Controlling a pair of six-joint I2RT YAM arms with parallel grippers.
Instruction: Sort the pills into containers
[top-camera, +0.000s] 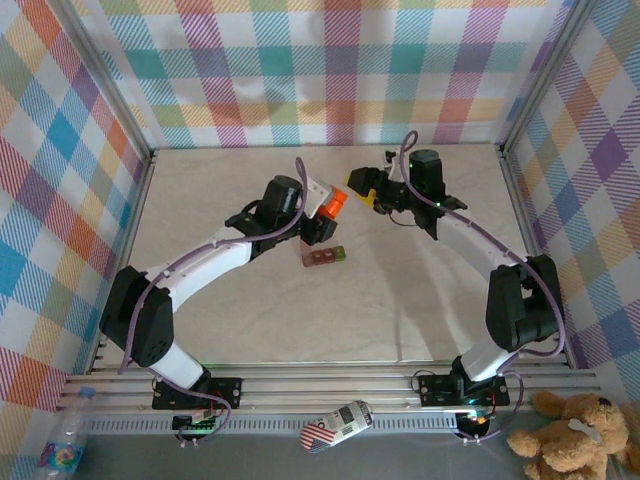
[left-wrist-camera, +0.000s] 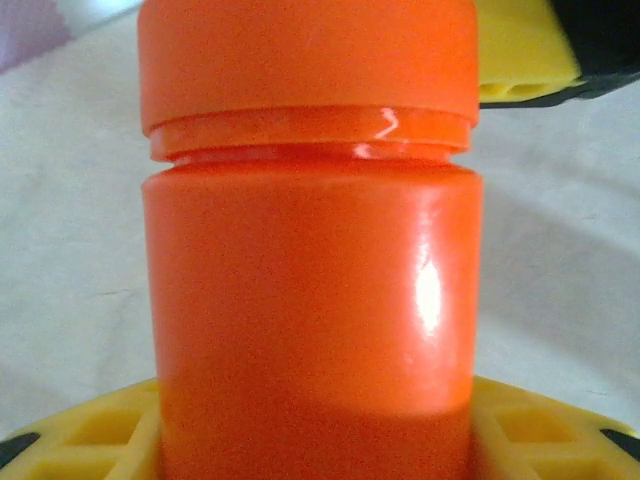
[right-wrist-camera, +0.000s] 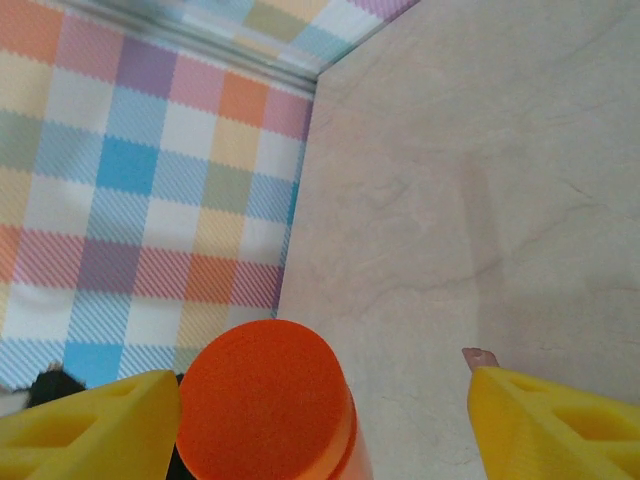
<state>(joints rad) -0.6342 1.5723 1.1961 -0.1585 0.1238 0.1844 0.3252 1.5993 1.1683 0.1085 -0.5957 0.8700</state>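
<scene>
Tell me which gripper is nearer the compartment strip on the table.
Left. The left gripper, holding the orange bottle, is just beyond the container strip; the right gripper is farther back and to its right.

The orange cylindrical plastic bottle (left-wrist-camera: 310, 300) is smooth and glossy, the yellow moulded plastic finger pads (right-wrist-camera: 560, 430) are matt, the pale veined tabletop (right-wrist-camera: 480, 180) is matt and smooth, and the checked wall panels (right-wrist-camera: 130, 180) look like woven cloth.
</scene>
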